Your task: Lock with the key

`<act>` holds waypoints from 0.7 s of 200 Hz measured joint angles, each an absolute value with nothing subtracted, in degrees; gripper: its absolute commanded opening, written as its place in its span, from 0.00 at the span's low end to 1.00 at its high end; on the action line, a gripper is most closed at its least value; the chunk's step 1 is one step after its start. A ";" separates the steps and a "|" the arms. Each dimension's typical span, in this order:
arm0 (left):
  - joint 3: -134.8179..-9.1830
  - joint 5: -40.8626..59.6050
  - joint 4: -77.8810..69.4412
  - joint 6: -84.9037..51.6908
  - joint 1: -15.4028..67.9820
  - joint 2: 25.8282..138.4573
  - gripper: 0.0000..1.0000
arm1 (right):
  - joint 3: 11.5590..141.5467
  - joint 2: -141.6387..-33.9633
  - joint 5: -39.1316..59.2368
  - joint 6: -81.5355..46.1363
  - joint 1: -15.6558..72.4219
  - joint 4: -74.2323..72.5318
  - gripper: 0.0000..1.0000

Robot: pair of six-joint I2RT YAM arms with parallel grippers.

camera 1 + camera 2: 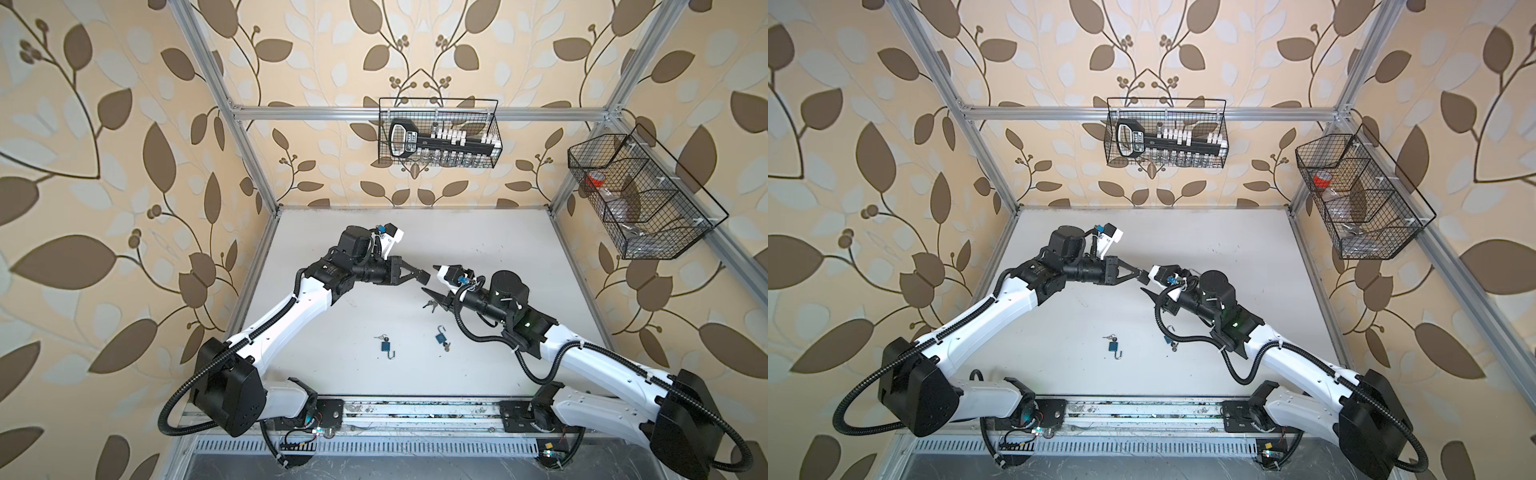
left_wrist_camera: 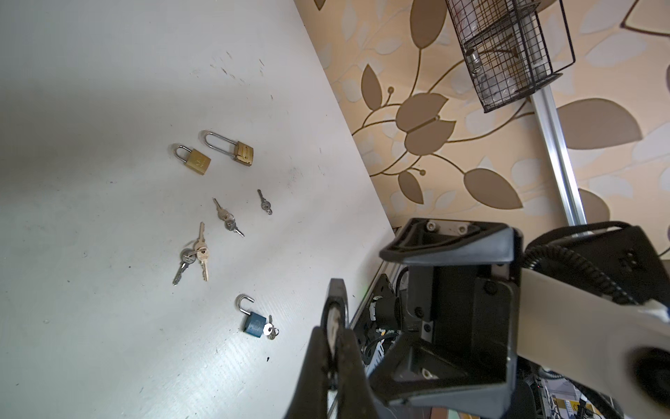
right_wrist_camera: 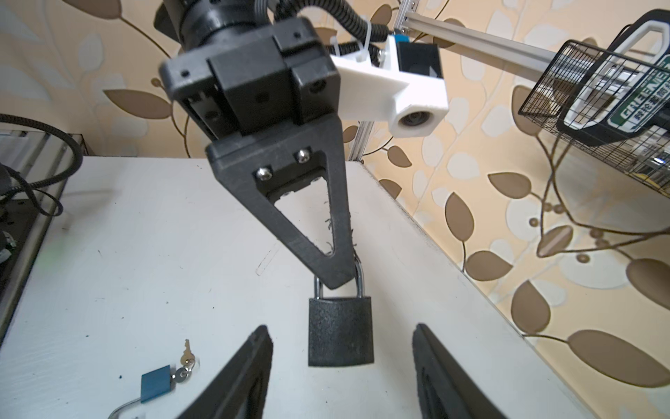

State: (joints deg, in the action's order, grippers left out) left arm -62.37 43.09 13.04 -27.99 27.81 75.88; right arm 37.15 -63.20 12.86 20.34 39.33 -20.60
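A black padlock hangs in the air by its silver shackle, which my left gripper is shut on. Its shackle looks closed. In both top views the padlock sits over the table's middle. My right gripper is open; its fingers stand either side of the padlock's body with a gap on each side, touching nothing. In the left wrist view my left gripper pinches the shackle. Several loose keys lie on the white table. Neither gripper holds a key.
Two blue padlocks with open shackles and keys lie near the table's front. Two brass padlocks lie beyond the keys. Wire baskets hang on the back wall and the right wall.
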 measured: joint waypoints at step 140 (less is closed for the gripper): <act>-62.37 44.58 11.79 -27.33 28.58 75.88 0.00 | 38.70 -66.89 12.62 20.86 39.33 -20.36 0.47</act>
State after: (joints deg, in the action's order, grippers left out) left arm -62.37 44.58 11.79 -27.33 28.58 75.88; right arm 38.70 -66.89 12.62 20.86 39.33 -20.36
